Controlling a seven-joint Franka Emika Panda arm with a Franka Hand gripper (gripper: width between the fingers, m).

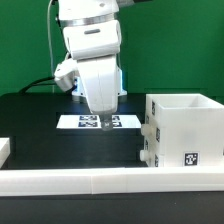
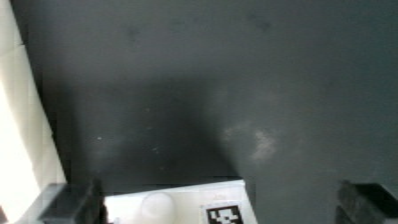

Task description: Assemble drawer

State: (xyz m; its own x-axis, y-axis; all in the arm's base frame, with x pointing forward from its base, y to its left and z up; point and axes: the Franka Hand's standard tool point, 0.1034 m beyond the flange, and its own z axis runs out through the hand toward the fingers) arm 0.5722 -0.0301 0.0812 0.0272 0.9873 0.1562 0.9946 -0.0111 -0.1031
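The drawer's large white housing (image 1: 186, 128) stands at the exterior view's right, open side up, with square tags on its walls. My gripper (image 1: 103, 122) hangs low over the middle of the table, in front of the marker board (image 1: 98, 122), well apart from the housing. In the wrist view the gripper (image 2: 222, 206) is open and empty. Its dark fingers (image 2: 71, 204) stand wide apart with the housing's white knobbed side and one tag (image 2: 178, 204) in view between them. A white part cut off at the exterior view's left edge (image 1: 4, 148) may be a tray.
A long low white rail (image 1: 80, 180) runs along the front of the black table, and it shows as a pale strip in the wrist view (image 2: 15, 110). A green wall and cables are behind the arm.
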